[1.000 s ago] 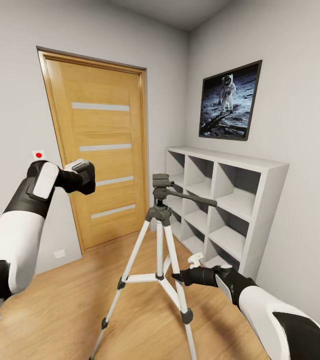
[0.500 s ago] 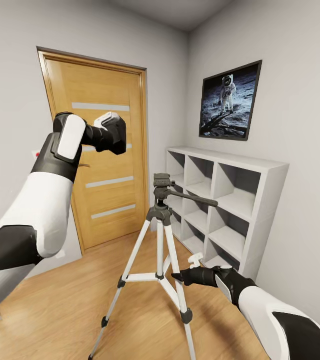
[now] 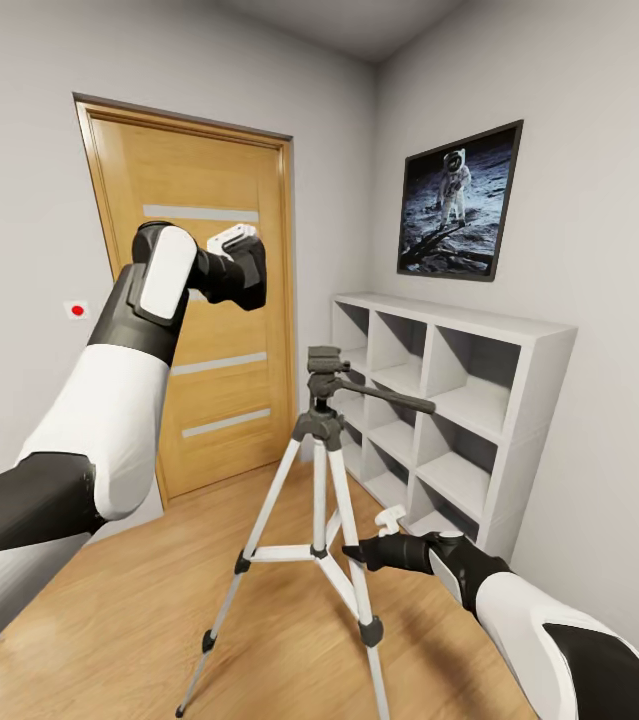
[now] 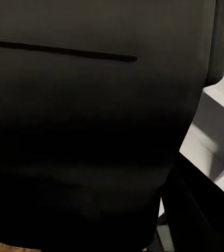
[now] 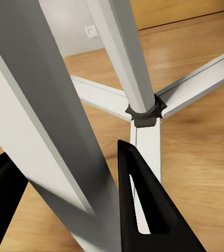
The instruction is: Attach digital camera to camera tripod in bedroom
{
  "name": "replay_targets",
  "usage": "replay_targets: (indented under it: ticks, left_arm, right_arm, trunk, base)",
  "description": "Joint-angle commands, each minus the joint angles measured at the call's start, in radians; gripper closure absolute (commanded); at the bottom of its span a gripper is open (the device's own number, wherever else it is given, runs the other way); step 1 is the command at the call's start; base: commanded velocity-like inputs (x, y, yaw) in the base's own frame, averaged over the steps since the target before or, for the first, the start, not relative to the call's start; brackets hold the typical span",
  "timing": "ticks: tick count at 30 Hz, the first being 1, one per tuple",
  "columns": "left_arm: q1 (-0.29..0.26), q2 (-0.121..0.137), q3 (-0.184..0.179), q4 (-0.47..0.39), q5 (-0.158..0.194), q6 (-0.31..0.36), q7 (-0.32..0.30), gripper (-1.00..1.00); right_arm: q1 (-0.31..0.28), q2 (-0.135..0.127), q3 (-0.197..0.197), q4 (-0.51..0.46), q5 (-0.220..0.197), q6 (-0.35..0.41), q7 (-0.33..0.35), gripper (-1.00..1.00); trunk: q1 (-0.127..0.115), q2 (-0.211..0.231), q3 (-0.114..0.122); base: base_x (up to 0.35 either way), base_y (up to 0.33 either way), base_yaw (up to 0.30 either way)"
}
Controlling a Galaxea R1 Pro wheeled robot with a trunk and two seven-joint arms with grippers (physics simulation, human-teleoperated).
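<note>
Left tool (image 3: 247,268) pinching digital camera (image 4: 91,131) above camera tripod (image 3: 320,470); right tool (image 3: 359,552) spread around a leg

No words, numbers or brand names can be read anywhere. The one sign-like mark is a red dot on a small white wall plate (image 3: 77,310) beside the door (image 3: 194,300).

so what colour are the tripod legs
Silver-white with black joints and feet, clearest in the head view: camera tripod.
</note>
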Motion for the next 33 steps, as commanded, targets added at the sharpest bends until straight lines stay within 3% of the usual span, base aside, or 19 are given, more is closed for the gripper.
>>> replay_targets:
  ticks: [1, 5, 9, 16, 26, 28, 30, 31, 32, 33]
  left_arm:
    - [-0.001, -0.001, 0.002, -0.013, 0.014, 0.003, 0.010, 1.00]
    - [-0.001, -0.003, 0.001, -0.022, 0.020, 0.007, 0.011, 1.00]
    - [0.004, -0.022, -0.036, -0.025, 0.012, 0.007, 0.013, 1.00]
    - [0.010, -0.022, -0.089, -0.023, 0.009, 0.009, 0.016, 1.00]
    - [0.011, -0.015, -0.094, -0.033, 0.021, 0.003, -0.016, 1.00]
    - [0.012, -0.006, -0.096, -0.033, 0.022, 0.003, -0.071, 1.00]
    - [0.012, 0.012, -0.107, -0.031, 0.017, 0.003, -0.178, 1.00]
    - [0.011, 0.034, -0.121, -0.030, 0.013, 0.002, -0.278, 1.00]
    - [0.010, 0.049, -0.129, -0.030, 0.009, 0.001, -0.334, 1.00]
    - [0.010, 0.084, -0.148, -0.030, -0.006, 0.000, -0.453, 1.00]
  right_arm:
    - [0.000, 0.000, 0.004, 0.008, 0.043, 0.015, -0.024, 1.00]
    - [0.000, 0.000, 0.004, 0.008, 0.044, 0.015, -0.045, 1.00]
    - [0.000, 0.001, 0.005, 0.008, 0.045, 0.015, -0.060, 1.00]
    - [0.000, 0.001, 0.006, 0.009, 0.047, 0.015, -0.067, 1.00]
    - [0.000, 0.001, 0.006, 0.009, 0.047, 0.015, -0.076, 1.00]
    - [0.000, 0.001, 0.006, 0.009, 0.047, 0.015, -0.076, 1.00]
    - [0.000, 0.001, 0.006, 0.009, 0.048, 0.015, -0.077, 1.00]
    - [0.000, 0.001, 0.006, 0.009, 0.048, 0.015, -0.077, 1.00]
    - [0.000, 0.001, 0.006, 0.009, 0.048, 0.015, -0.077, 1.00]
    - [0.000, 0.001, 0.006, 0.009, 0.048, 0.015, -0.077, 1.00]
  trunk:
    - [0.000, -0.001, -0.002]
    - [0.000, -0.001, -0.002]
    - [0.000, -0.001, -0.002]
    - [0.000, -0.001, -0.002]
    - [0.000, -0.001, -0.002]
    - [0.000, -0.001, -0.002]
    - [0.000, -0.001, -0.002]
    - [0.000, -0.001, -0.002]
    - [0.000, -0.001, -0.002]
    - [0.000, -0.001, -0.002]
  base:
    - [0.000, 0.000, 0.000]
    - [0.000, 0.000, 0.000]
    - [0.000, 0.000, 0.000]
    - [0.000, 0.000, 0.000]
    - [0.000, 0.000, 0.000]
    - [0.000, 0.000, 0.000]
    - [0.000, 0.000, 0.000]
    - [0.000, 0.000, 0.000]
    - [0.000, 0.000, 0.000]
    - [0.000, 0.000, 0.000]
